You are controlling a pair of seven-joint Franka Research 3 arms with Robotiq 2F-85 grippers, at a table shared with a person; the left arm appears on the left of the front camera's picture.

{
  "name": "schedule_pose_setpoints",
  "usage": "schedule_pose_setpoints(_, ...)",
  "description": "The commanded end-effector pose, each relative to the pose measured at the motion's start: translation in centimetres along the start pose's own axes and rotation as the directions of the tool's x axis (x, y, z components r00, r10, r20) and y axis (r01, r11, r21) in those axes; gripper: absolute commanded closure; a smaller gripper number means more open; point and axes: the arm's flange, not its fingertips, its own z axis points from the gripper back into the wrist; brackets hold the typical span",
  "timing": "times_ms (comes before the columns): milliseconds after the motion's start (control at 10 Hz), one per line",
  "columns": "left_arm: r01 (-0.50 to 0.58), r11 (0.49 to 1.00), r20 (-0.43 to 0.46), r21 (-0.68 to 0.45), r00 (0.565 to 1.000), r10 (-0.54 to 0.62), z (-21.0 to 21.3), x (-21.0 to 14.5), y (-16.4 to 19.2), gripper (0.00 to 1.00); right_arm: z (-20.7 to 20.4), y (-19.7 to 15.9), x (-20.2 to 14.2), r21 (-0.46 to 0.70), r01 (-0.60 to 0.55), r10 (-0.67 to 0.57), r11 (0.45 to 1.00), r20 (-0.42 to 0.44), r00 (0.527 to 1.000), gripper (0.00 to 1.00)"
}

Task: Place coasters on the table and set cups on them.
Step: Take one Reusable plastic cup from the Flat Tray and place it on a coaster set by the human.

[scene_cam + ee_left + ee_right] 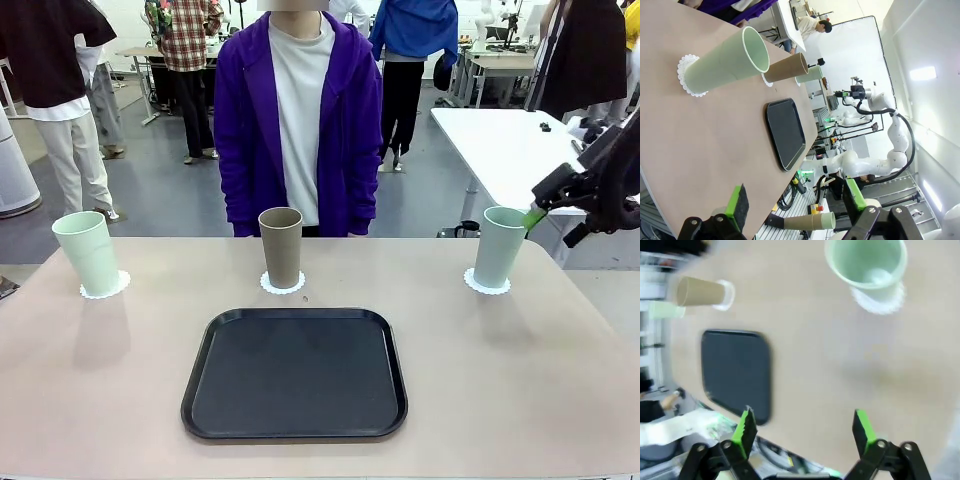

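Each of the three cups stands on its own coaster, so both pincers hang spread and empty.

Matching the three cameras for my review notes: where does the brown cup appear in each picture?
Front view: brown cup at center, just beyond the black tray.
Left wrist view: upper middle, lying sideways in the picture, between the two green cups.
Right wrist view: upper left, blurred.
Shared landmark: the black tray beside it.

Three cups stand on coasters behind the tray.
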Motion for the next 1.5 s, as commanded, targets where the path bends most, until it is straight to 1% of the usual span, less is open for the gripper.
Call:
schedule_pose_setpoints(0,-0.005,1.0,0.001,0.005,1.0,0.005,0.1,0.0,-0.3,0.0,0.0,-4.4,-2.6,0.331,-0.058,0.035,0.942,0.074,0.997,0.0)
schedule_pose_setpoints(100,-0.005,1.0,0.001,0.005,1.0,0.005,0.1,0.0,-0.3,0.0,0.1,-5.9,-3.3,0.395,-0.06,0.018,0.917,0.108,0.994,0.0)
schedule_pose_setpoints(200,-0.005,1.0,0.001,0.005,1.0,0.005,0.1,0.0,-0.3,0.0,-0.2,-8.4,-4.1,0.473,-0.034,-0.034,0.88,0.135,0.99,0.0)
schedule_pose_setpoints(300,-0.005,1.0,0.001,0.005,1.0,0.005,0.1,0.0,-0.3,0.0,-0.7,-10.2,-4.7,0.532,-0.014,-0.071,0.847,0.138,0.988,0.0)
schedule_pose_setpoints(500,-0.005,1.0,0.001,0.005,1.0,0.005,0.1,0.0,-0.3,0.0,-1.5,-13.1,-6.1,0.584,0.036,-0.142,0.811,0.137,0.98,0.0)
schedule_pose_setpoints(600,-0.005,1.0,0.001,0.005,1.0,0.005,0.1,0.0,-0.3,0.0,-2.1,-14.7,-6.7,0.596,0.099,-0.205,0.797,0.112,0.972,0.0)
schedule_pose_setpoints(700,-0.005,1.0,0.001,0.005,1.0,0.005,0.1,0.0,-0.3,0.0,-2.3,-15.7,-7.0,0.6,0.141,-0.249,0.788,0.101,0.963,0.0)
schedule_pose_setpoints(900,-0.005,1.0,0.001,0.005,1.0,0.005,0.1,0.0,-0.3,0.0,-2.5,-16.5,-7.2,0.604,0.136,-0.237,0.785,0.091,0.967,0.0)
schedule_pose_setpoints(1100,-0.005,1.0,0.001,0.005,1.0,0.005,0.1,0.0,-0.3,0.0,-2.7,-17.0,-6.8,0.607,0.136,-0.227,0.783,0.074,0.971,0.0)
schedule_pose_setpoints(1200,-0.005,1.0,0.001,0.005,1.0,0.005,0.1,0.0,-0.3,0.0,-3.0,-17.0,-6.3,0.603,0.133,-0.223,0.787,0.077,0.972,0.0)
schedule_pose_setpoints(1300,-0.005,1.0,0.001,0.005,1.0,0.005,0.1,0.0,-0.3,0.0,-3.0,-16.4,-5.7,0.606,0.095,-0.198,0.79,0.105,0.974,0.0)
schedule_pose_setpoints(1400,-0.005,1.0,0.001,0.005,1.0,0.005,0.1,0.0,-0.3,0.0,-2.8,-16.8,-7.3,0.584,0.143,-0.223,0.799,0.067,0.973,0.0)
